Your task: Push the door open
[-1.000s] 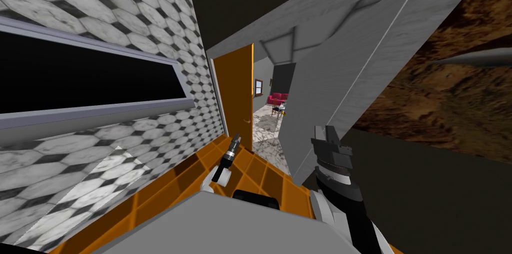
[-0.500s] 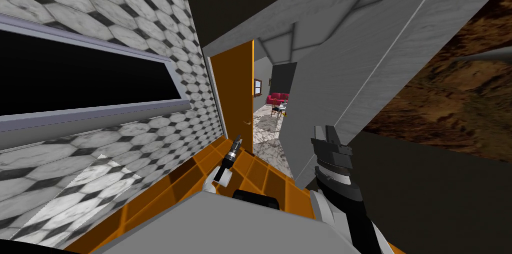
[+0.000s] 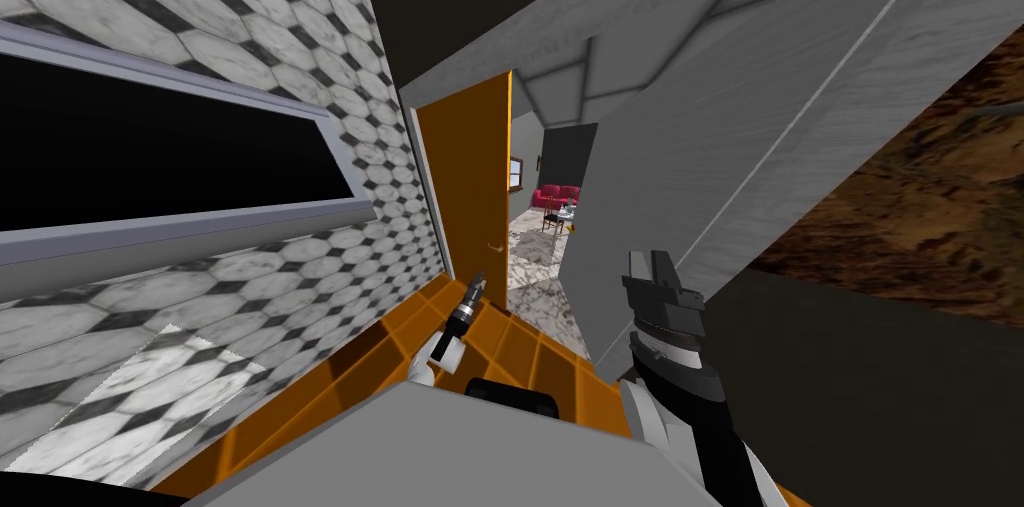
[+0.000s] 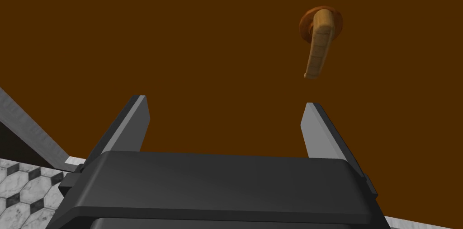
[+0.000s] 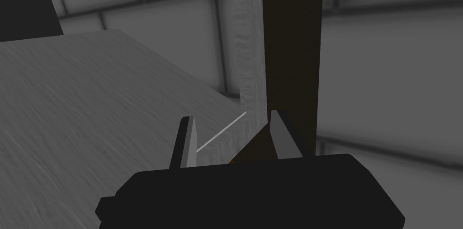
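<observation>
The orange door point(image 3: 465, 181) stands partly open at the left of the doorway, its free edge towards me. In the left wrist view its face point(image 4: 203, 59) lies close ahead, with a tan lever handle point(image 4: 318, 43) hanging down beyond one fingertip. My left gripper point(image 3: 476, 283) point(image 4: 224, 106) points at the door just below the handle point(image 3: 494, 247), open, with nothing between its fingers. My right gripper point(image 3: 655, 266) point(image 5: 233, 124) is raised beside the grey wall point(image 5: 90, 104), open and holding nothing.
A hexagon-tiled wall point(image 3: 330, 261) with a black window point(image 3: 150, 161) runs along my left. A grey wall point(image 3: 680, 161) bounds the doorway on the right. Orange floor tiles point(image 3: 520, 351) lead to a marble-floored room with a red sofa point(image 3: 555, 196).
The whole head view has shifted slightly: I have edged towards the doorway, and the door looks a little larger. My right arm keeps its pose; my left arm has shifted slightly to the right.
</observation>
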### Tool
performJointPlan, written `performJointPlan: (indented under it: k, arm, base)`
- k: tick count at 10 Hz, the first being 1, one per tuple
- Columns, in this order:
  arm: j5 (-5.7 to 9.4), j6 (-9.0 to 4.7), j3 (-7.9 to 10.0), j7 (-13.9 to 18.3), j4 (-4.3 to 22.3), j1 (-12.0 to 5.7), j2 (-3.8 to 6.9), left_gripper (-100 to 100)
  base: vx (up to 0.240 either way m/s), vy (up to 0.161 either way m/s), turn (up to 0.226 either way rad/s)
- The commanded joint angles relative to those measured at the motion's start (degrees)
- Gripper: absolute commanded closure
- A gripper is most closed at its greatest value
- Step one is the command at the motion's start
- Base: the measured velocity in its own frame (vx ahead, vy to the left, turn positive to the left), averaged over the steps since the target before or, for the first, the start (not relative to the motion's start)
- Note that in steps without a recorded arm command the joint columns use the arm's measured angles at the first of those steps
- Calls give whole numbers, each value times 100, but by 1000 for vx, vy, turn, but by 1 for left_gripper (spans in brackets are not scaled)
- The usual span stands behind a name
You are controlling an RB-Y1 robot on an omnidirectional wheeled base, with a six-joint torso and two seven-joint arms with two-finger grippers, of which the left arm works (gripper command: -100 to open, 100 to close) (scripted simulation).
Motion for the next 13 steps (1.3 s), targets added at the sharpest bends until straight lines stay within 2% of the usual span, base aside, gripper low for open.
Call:
performJointPlan:
  k: [1, 9, 13]
  arm:
    - [-15, -44, -4, 34, 239, -119, -3, -100]
    - [-97, -240, -37, 204, 1353, -625, -23, -100]
    - [-132, -324, -51, 276, 1828, -841, -39, -100]
  base:
    - [51, 54, -43]
    - [79, 84, -42]
    - [73, 69, -33]
